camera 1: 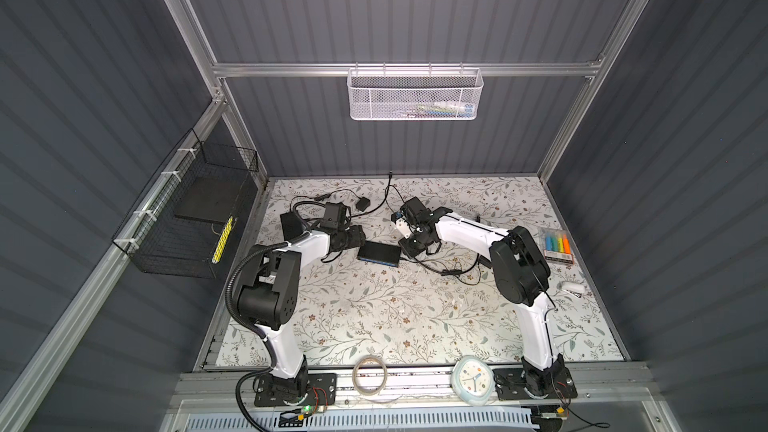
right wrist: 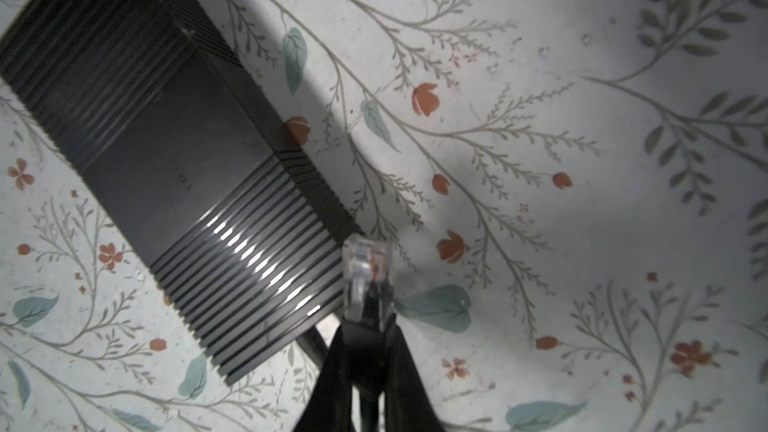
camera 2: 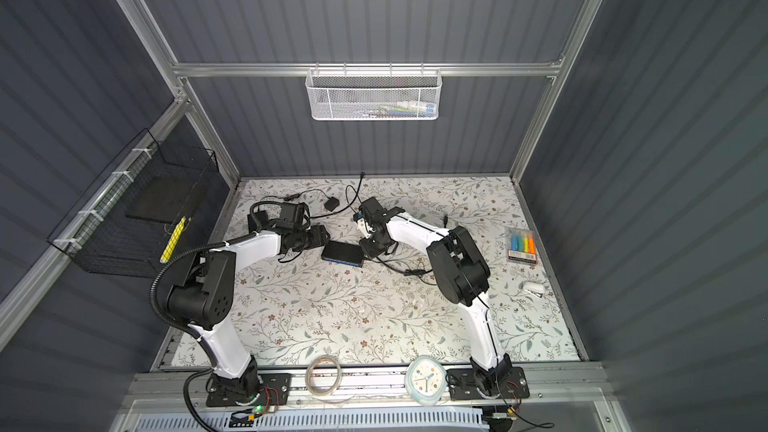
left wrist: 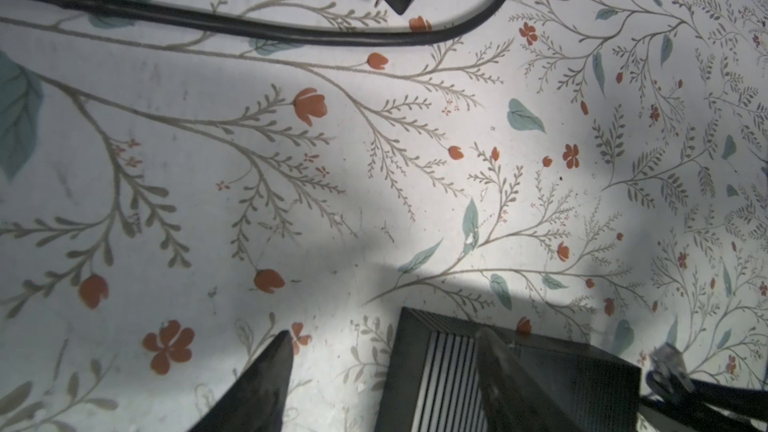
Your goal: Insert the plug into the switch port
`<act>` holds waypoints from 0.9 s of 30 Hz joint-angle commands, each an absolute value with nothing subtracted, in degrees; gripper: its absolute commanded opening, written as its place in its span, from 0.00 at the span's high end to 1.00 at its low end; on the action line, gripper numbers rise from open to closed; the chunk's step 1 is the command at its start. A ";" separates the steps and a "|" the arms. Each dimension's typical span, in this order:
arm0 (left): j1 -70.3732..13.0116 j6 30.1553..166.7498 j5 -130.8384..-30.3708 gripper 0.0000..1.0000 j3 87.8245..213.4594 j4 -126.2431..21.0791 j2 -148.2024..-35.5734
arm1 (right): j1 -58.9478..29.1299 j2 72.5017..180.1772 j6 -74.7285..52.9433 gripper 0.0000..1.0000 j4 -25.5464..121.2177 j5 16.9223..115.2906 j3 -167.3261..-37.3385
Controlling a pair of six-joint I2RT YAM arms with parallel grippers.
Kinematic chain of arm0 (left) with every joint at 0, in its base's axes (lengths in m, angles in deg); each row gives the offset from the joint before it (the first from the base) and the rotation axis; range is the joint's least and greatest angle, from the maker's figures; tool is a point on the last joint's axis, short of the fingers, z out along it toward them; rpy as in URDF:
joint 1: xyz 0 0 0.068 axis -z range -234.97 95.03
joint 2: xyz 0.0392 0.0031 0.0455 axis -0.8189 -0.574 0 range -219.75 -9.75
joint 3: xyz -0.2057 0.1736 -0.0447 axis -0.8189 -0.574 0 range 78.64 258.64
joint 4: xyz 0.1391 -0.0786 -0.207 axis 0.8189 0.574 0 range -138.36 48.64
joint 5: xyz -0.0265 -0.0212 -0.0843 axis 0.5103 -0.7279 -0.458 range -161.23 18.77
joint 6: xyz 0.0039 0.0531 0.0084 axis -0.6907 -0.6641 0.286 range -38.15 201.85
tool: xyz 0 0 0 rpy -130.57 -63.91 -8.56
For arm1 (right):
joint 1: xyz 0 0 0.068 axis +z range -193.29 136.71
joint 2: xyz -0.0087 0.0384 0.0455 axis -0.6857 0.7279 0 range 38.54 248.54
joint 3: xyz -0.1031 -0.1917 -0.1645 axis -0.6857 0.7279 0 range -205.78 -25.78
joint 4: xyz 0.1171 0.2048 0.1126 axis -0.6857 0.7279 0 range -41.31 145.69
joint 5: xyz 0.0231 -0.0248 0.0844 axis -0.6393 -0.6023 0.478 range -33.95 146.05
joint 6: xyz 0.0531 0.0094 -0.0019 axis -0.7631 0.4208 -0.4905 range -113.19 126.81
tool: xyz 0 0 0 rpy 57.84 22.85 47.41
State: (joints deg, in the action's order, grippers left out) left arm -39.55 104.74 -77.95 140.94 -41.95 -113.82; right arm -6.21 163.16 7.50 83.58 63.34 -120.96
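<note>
Left claw (left wrist: 384, 332) stands apart, one finger (left wrist: 257, 384) over the floral mat (left wrist: 415, 160) and its mate above the black network switch (left wrist: 590, 376). Right claw (right wrist: 368, 326) is clamped on the clear plug (right wrist: 365, 276) — just beside the switch's corner, outside it.

Robot test cell in a lab, not a home. Grey ribbed wall panels (camera 1: 415, 6) on an aluminium extrusion frame (camera 1: 291, 69) box in a tabletop with a floral-print cover (camera 1: 374, 313). Left arm (camera 1: 282, 342) and right arm (camera 1: 536, 326) are bolted to a rail (camera 1: 419, 386) at 6 o'clock, wiring exposed. White mesh basket (camera 1: 374, 97) at 12 o'clock, black wire basket (camera 1: 166, 251) at 9, highlighter pack (camera 1: 557, 245) at 3.
</note>
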 commanded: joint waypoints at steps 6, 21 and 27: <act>-39.77 106.23 -79.57 0.30 138.68 -41.43 -111.67 | -6.60 166.78 8.38 1.00 86.05 65.45 -126.29; -40.47 114.86 -79.20 0.30 128.07 -47.07 -105.68 | -5.80 177.05 12.80 1.00 93.56 73.93 -146.19; -40.55 114.77 -76.00 0.29 128.39 -44.43 -101.93 | -7.53 175.41 18.66 1.00 98.82 67.38 -154.20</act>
State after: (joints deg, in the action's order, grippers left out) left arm -40.10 114.29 -77.98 127.96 -45.93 -105.42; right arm -6.32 177.41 14.34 94.77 70.60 -150.57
